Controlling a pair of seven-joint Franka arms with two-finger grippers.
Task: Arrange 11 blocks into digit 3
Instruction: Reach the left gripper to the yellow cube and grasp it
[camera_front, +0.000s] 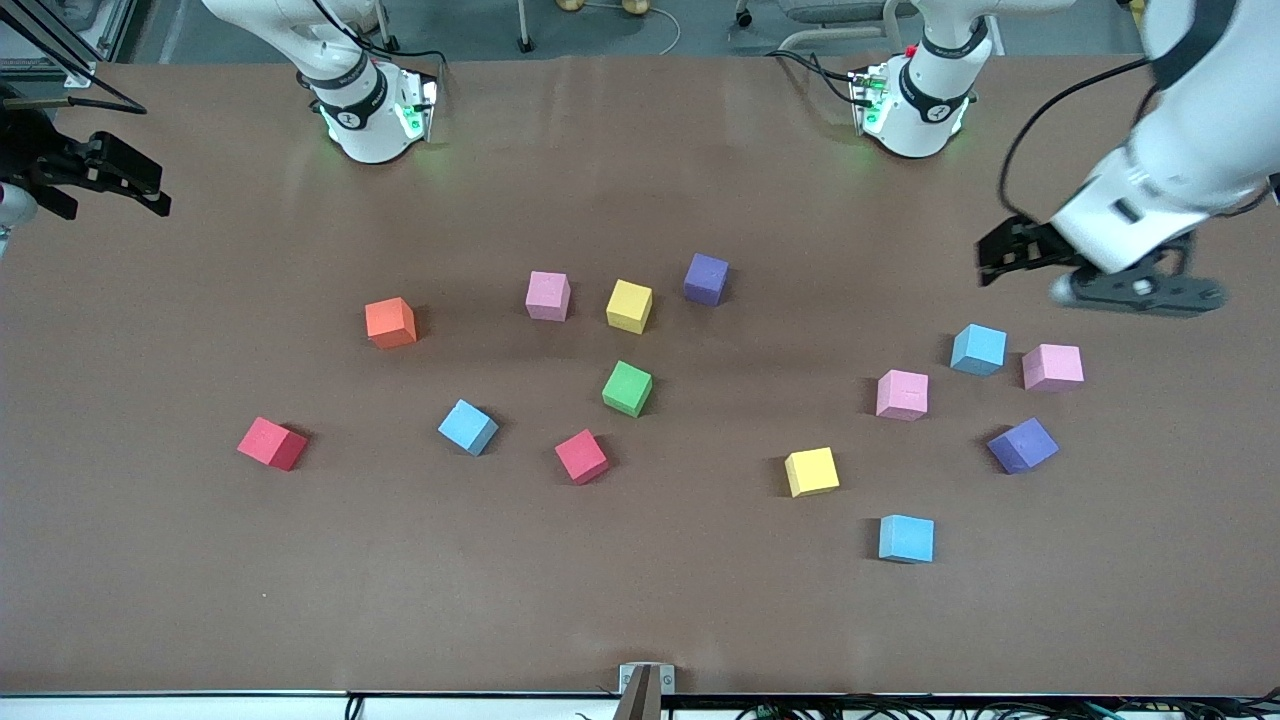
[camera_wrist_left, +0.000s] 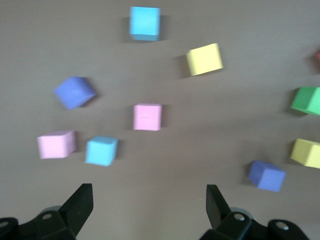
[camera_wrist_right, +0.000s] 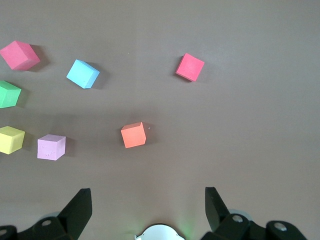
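Coloured blocks (camera_front: 627, 388) scattered (none aligned).

Even, diffuse overhead light, moderately bright. Short soft shadows beside blocks (camera_front: 627, 388). Faint sheen on table (camera_front: 640, 150) toward 12 o'clock. Left wrist view motion-blurred; right wrist view sharp.

Blocks (camera_front: 627, 388) scattered, apart, apparently unstacked.
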